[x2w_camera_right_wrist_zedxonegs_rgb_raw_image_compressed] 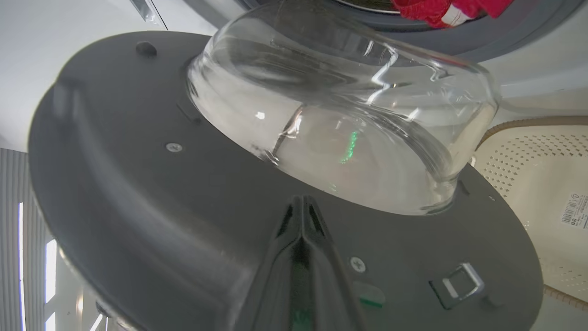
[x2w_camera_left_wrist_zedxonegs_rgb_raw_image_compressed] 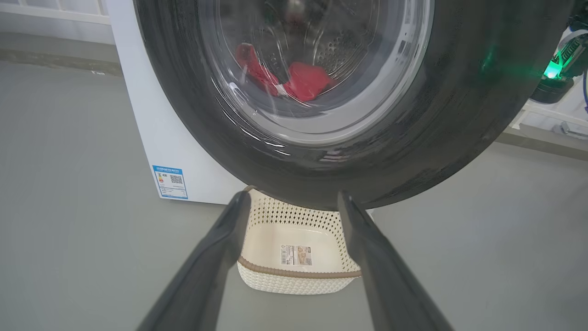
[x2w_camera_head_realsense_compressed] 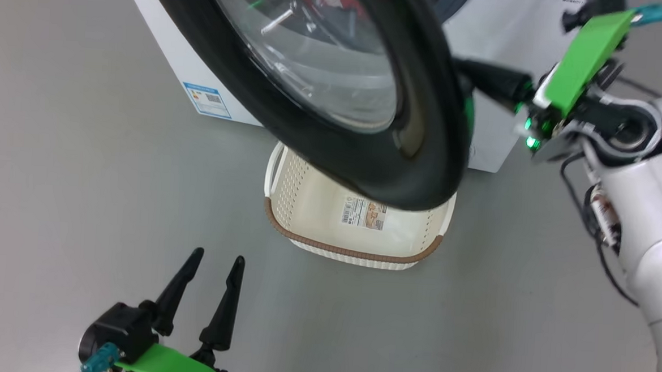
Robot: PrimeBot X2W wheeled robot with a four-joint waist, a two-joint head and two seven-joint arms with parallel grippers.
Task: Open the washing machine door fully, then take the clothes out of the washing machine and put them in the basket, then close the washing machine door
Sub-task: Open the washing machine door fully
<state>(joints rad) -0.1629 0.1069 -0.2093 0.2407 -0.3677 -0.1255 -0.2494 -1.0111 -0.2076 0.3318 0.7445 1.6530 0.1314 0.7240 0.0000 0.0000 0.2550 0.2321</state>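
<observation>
The washing machine door [x2w_camera_head_realsense_compressed: 366,154], with its black rim and clear glass bowl [x2w_camera_right_wrist_zedxonegs_rgb_raw_image_compressed: 349,115], stands partly swung out from the white washing machine [x2w_camera_head_realsense_compressed: 508,42] and hangs over the basket [x2w_camera_head_realsense_compressed: 350,252]. Red clothes [x2w_camera_left_wrist_zedxonegs_rgb_raw_image_compressed: 303,80] lie in the drum, seen through the glass, and also above the bowl [x2w_camera_right_wrist_zedxonegs_rgb_raw_image_compressed: 436,9]. My right gripper [x2w_camera_head_realsense_compressed: 463,65] is shut, its joined tips [x2w_camera_right_wrist_zedxonegs_rgb_raw_image_compressed: 301,202] at the door's dark inner face just below the bowl, with nothing held. My left gripper [x2w_camera_head_realsense_compressed: 218,256] is open and empty, high above the floor, pointing at the basket [x2w_camera_left_wrist_zedxonegs_rgb_raw_image_compressed: 294,273].
Grey floor lies all around the machine. A blue label sticker [x2w_camera_head_realsense_compressed: 206,100] marks the machine's lower front corner. The basket holds nothing but a paper label [x2w_camera_head_realsense_compressed: 363,213] on its bottom. The door's latch [x2w_camera_right_wrist_zedxonegs_rgb_raw_image_compressed: 457,285] sits on its inner face near my right fingers.
</observation>
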